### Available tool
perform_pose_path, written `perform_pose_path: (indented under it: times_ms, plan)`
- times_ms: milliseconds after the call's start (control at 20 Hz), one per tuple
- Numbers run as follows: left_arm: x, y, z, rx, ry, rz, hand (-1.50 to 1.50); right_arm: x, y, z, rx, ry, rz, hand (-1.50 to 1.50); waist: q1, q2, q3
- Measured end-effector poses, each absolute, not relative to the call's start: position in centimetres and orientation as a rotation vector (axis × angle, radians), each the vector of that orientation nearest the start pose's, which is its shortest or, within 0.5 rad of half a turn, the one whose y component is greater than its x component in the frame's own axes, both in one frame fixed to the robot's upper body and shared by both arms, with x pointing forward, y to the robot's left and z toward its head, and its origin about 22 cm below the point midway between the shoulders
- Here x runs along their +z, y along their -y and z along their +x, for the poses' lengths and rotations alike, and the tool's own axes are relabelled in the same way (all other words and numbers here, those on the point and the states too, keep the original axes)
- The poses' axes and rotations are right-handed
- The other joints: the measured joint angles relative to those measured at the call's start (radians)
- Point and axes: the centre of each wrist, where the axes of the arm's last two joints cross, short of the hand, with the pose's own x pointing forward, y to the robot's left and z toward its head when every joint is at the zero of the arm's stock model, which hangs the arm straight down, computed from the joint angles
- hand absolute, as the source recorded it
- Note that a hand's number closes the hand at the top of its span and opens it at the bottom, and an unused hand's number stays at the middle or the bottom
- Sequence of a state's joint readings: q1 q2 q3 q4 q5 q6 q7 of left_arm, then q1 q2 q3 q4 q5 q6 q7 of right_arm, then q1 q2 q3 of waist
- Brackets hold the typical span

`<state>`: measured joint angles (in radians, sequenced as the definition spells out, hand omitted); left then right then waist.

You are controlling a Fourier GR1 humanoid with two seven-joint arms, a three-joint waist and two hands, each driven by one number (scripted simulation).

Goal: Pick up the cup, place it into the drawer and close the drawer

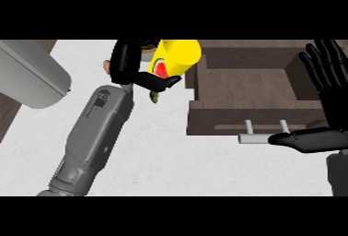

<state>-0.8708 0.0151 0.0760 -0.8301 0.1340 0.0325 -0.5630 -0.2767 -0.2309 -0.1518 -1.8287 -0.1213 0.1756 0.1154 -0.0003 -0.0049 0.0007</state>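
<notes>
Left hand (130, 60) is curling its fingers round the yellow cup (180, 53), which is carrying a watermelon picture, and is holding it tilted above the white tabletop (170, 161), with a grey rounded object (34, 78) lying well off to the left near the edge. The cup is hanging just beside the left wall of the open wooden drawer (252, 115), not yet over its compartment. Judging from this, the carrying step is under way: the cup is lifted and is nearing the drawer, but placing is not done. The next move is likely calling for a short shift to the right, so the cup clears the wall before going down, and then for the fingers to let go. The drawer's compartment is showing bare wood, with nothing visible inside it. Its pale bar handle (253, 138) is sticking out toward the lower edge. At the far right the right hand (336, 110) is resting with fingers spread and upright, thumb just beside the handle.
</notes>
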Motion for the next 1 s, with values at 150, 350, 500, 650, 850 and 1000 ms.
perform_pose_path:
  times_ms: [150, 350, 500, 650, 850, 1000]
  plan:
    - [12.3, -10.3, 42.1, -0.120, 2.149, -0.270, 1.50, 14.3, 28.0, 27.4, 0.269, 1.977, -0.002, -1.50, -0.008, 0.001, 0.000]
    - [15.2, -7.5, 42.8, -0.145, 2.121, -0.230, 1.50, 14.3, 27.6, 27.5, 0.263, 1.982, -0.004, -1.50, -0.019, 0.005, 0.000]
    - [16.9, -5.6, 43.4, -0.172, 2.071, -0.182, 1.50, 14.3, 27.3, 27.5, 0.263, 1.987, 0.013, -1.50, -0.031, 0.009, 0.000]
    - [17.6, -4.2, 43.8, -0.194, 2.005, -0.135, 1.50, 14.5, 26.9, 28.2, 0.267, 2.001, 0.019, -1.50, -0.045, 0.015, 0.000]
    - [17.4, -3.2, 44.3, -0.237, 1.929, -0.057, 1.50, 14.8, 26.7, 28.5, 0.281, 2.009, 0.036, -1.50, -0.068, 0.021, 0.001]
    - [16.5, -3.0, 44.5, -0.281, 1.876, -0.016, 1.50, 15.2, 26.6, 28.8, 0.292, 2.018, 0.062, -1.50, -0.096, 0.028, 0.001]
